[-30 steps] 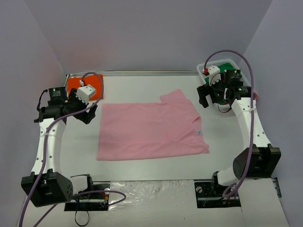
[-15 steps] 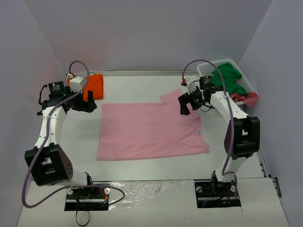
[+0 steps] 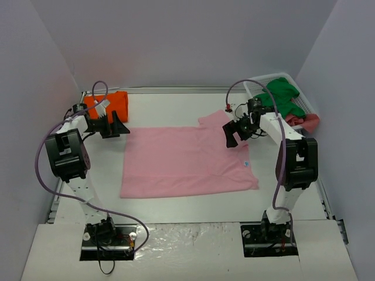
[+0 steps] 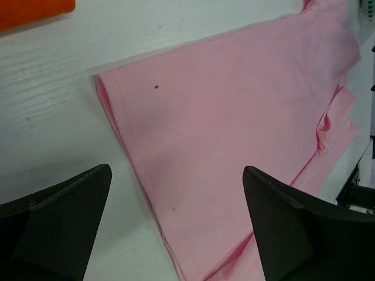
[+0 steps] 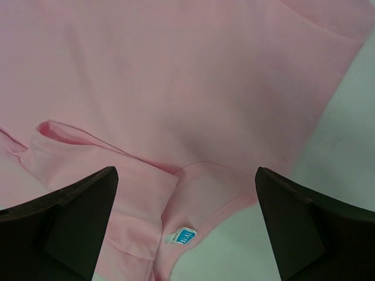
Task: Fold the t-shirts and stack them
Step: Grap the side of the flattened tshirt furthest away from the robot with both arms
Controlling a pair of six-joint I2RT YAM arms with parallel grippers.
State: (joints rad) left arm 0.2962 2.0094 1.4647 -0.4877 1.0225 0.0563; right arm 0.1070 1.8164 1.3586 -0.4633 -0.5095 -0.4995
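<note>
The light pink t-shirt lies flat, partly folded, in the middle of the table. It shows in the left wrist view and in the right wrist view, where its collar with a blue label is seen. The bright orange t-shirt lies folded at the far left; a corner of it shows in the left wrist view. My left gripper is open and empty above the pink shirt's far left corner. My right gripper is open and empty above the collar side.
A white slatted basket at the far right holds green cloth and some red cloth. Grey walls close in the table on three sides.
Both arms have swung inward and lower over the pink shirt's far corners. The left gripper moved a little toward the pink shirt; the right gripper left the basket. The shirt has not moved.
</note>
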